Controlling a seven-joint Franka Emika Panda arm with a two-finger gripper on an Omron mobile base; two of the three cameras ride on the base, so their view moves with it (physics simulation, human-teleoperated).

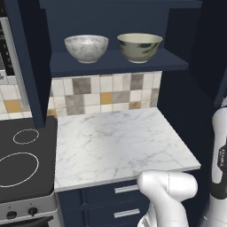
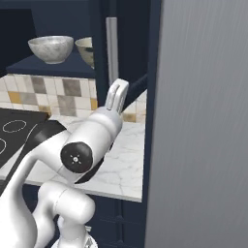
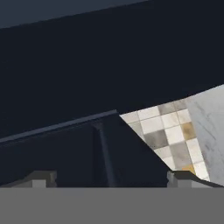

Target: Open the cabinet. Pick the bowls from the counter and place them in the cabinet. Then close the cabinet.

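Observation:
The cabinet [image 1: 117, 62] stands open, with its left door [image 1: 25, 62] and right door [image 1: 208, 53] swung out. Both bowls sit side by side on its lower shelf: the marbled bowl [image 1: 86, 48] on the left, the beige-grey bowl [image 1: 139, 46] on the right. Both bowls also appear in the right base view, the marbled bowl [image 2: 51, 48] in full and the beige bowl [image 2: 87, 51] half hidden by the right door and its silver handle [image 2: 112, 48]. My hand [image 2: 117, 94] is raised close to that door. My gripper [image 3: 111, 179] is open, tips wide apart, facing the navy door panel.
The white marble counter [image 1: 119, 142] lies below the cabinet, with a tiled backsplash [image 1: 104, 93] behind it. A black stovetop [image 1: 22, 155] adjoins it on the left, and navy drawers [image 1: 126, 201] are underneath. A tall grey panel [image 2: 203, 121] stands close on the right.

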